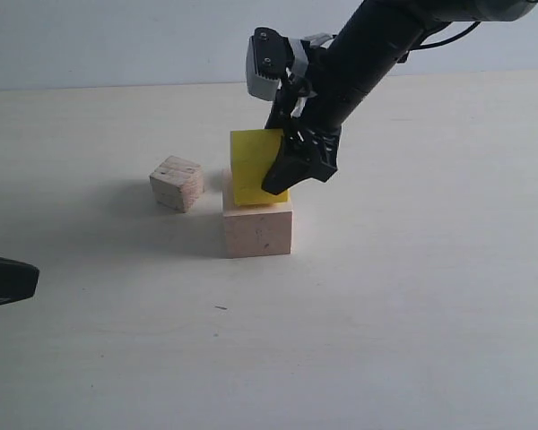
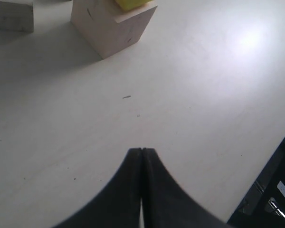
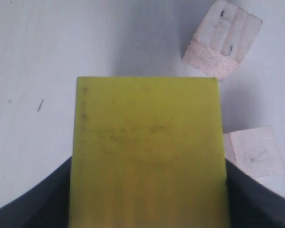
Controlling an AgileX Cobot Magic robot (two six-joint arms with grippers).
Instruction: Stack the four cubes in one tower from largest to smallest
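So the right gripper has its jaws clamped on either side of the bright yellow cube, which sits right on top of the big pale pinkish wooden cube on the white table. One small raw-wood cube is off to the left, near the stack but not touching, and the right wrist view shows a second small wooden cube just beside the yellow one. The left gripper is over bare table, well apart, fingertips pressed tight together.
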